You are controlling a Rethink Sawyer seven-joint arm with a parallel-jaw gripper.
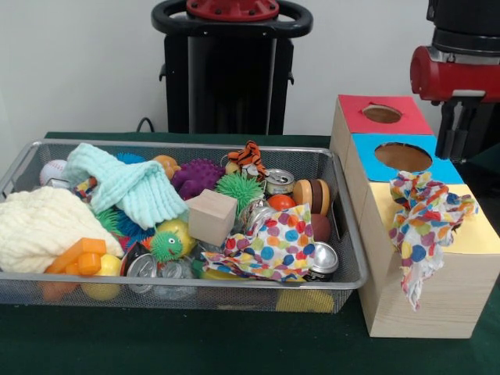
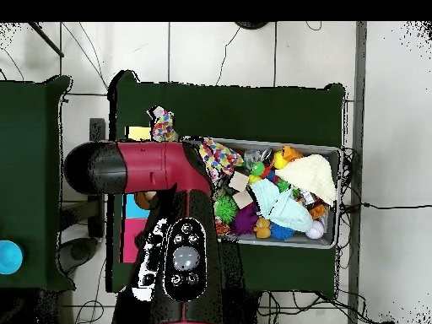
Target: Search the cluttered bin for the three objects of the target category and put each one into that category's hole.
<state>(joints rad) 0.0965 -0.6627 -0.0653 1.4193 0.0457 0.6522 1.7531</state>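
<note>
The wire mesh bin point(image 1: 156, 293) lies on the green table and also shows in the overhead view point(image 2: 339, 194). One polka-dot cloth point(image 1: 269, 246) lies in the bin's front right part, seen from above too point(image 2: 219, 158). A second polka-dot cloth point(image 1: 426, 215) is bunched on the yellow-topped box point(image 1: 484, 234), hangs down its front and hides the hole; it also shows in the overhead view point(image 2: 163, 125). No third such cloth shows. My gripper point(image 1: 459, 133) hangs at the blue box's right edge, up and back from that cloth. In the overhead view my arm hides it.
Blue-topped point(image 1: 437, 168) and red-topped point(image 1: 363, 103) boxes stand behind the yellow one. The bin holds a mint knitted cloth point(image 1: 133, 187), a cream knitted cloth point(image 1: 39, 226), a wooden cube point(image 1: 211, 217), cans point(image 1: 322, 259), spiky balls and orange blocks.
</note>
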